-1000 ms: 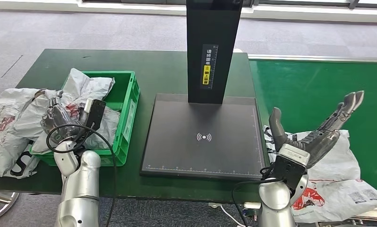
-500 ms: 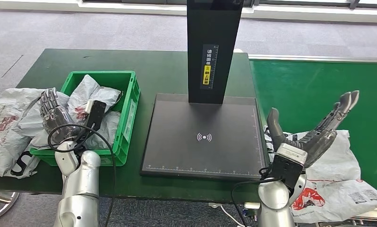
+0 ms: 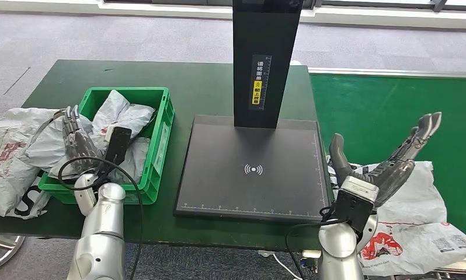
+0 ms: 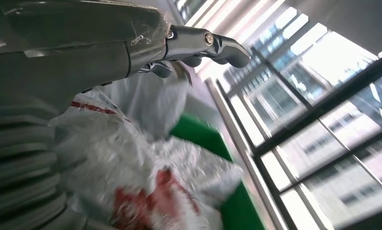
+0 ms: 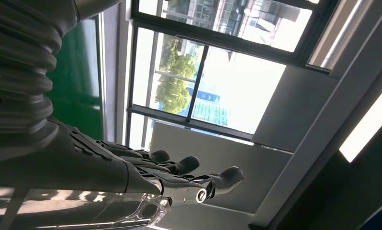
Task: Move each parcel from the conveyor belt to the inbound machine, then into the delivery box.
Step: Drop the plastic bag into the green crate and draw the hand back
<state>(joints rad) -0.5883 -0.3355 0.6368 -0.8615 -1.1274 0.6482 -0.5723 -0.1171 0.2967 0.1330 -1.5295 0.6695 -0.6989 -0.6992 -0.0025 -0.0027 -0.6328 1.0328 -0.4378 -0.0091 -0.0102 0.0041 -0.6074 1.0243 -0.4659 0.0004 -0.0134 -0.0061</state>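
**Left hand still over the delivery box; next parcel waits on the conveyor**

Since the earlier frames, the left hand has stayed open and shifted only a little over the green delivery box, near the box's outer wall. The right hand has barely shifted.

Left hand: fingers spread and upright, holding nothing. In the head view it stands at the outer edge of the box, next to the crumpled bags lying on the table outside the box. The left wrist view shows the fingers extended over white and red bag film, with no contact visible.

Right hand: fingers apart and raised, palm open, empty. It hovers above a white parcel with red print at the near end of the green conveyor belt. Contact with the bag cannot be confirmed.

Inbound machine: the black scanning plate under the black column carries nothing.

Step in hand, as judged: one deposit cycle is complete and the next pick-up is due. The next move calls for the right hand to descend onto the white parcel, close on the slack film firmly enough that it does not slip, lift it, and lay it flat on the scanning plate near the wireless mark. The left hand should stay clear of the plate until that transfer is made.
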